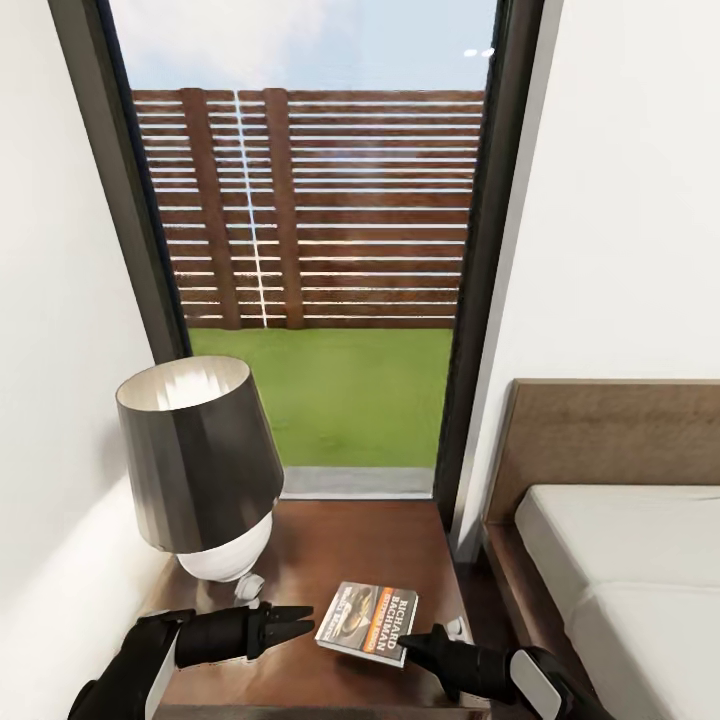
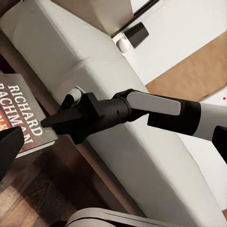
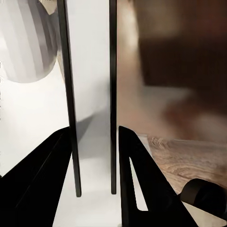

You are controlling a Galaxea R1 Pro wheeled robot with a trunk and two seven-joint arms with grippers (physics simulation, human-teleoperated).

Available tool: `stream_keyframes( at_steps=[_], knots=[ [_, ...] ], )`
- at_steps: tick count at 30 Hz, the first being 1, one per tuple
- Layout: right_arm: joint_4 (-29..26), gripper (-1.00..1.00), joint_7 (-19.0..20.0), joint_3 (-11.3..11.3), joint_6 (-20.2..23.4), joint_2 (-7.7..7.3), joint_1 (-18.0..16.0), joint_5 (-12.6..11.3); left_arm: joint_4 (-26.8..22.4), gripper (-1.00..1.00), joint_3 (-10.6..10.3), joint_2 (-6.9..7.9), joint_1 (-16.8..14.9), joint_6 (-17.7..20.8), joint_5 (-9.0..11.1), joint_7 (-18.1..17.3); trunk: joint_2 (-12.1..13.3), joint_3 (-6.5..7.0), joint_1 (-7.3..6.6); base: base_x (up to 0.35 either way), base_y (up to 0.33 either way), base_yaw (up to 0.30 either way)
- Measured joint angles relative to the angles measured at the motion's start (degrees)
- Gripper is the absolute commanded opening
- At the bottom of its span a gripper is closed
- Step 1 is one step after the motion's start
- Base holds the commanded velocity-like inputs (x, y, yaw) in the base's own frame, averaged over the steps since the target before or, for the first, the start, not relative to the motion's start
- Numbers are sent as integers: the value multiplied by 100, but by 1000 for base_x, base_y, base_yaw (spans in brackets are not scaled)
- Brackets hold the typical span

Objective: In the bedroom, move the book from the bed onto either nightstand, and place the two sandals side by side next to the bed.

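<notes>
Right gripper point(image 1: 408, 645) was pinching the book point(image 1: 367, 622) by its near edge just over the nightstand point(image 1: 330, 540), so lower it flat before letting go, I'd say.

Daylight pours in through the tall window point(image 1: 320, 250), so the head view is bright and evenly lit, with white walls close to blown out at both sides. Small bright specks of glare sit on the glass near the window's top right corner. The glossy top of the nightstand point(image 1: 350, 540) shows a soft pale sheen toward its back edge, and the lamp point(image 1: 200, 460) shade carries vertical light streaks on its dark side and inner rim. Shadows are faint and soft. The window frame leans outward, a wide-angle stretch. In the right wrist view the background is heavily blurred brown; the left wrist view is sharp, with crisp lettering on the book point(image 2: 23, 116).
</notes>
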Motion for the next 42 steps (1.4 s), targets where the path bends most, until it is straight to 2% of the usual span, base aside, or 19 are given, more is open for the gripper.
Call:
stream_keyframes(
  at_steps=[14,24,35,37,42],
  knots=[
    [0,-100,0,-1,0,0,-3,-3,0,100,3,0,0,0,0,0,0,0,-1,168,0,0],
    [0,-100,0,-1,0,0,0,-5,0,100,3,0,0,0,3,0,0,0,2,25,0,0],
    [0,-100,0,-1,1,0,0,0,0,100,3,0,0,0,2,0,-440,-197,243,0,0,0],
    [-7,-100,1,-6,41,1,2,-99,0,100,3,0,0,0,5,0,-520,-233,287,0,0,0],
    [-6,-100,1,-3,38,1,-3,-91,0,100,3,0,0,0,3,0,-521,-233,287,0,0,0]
  ],
)
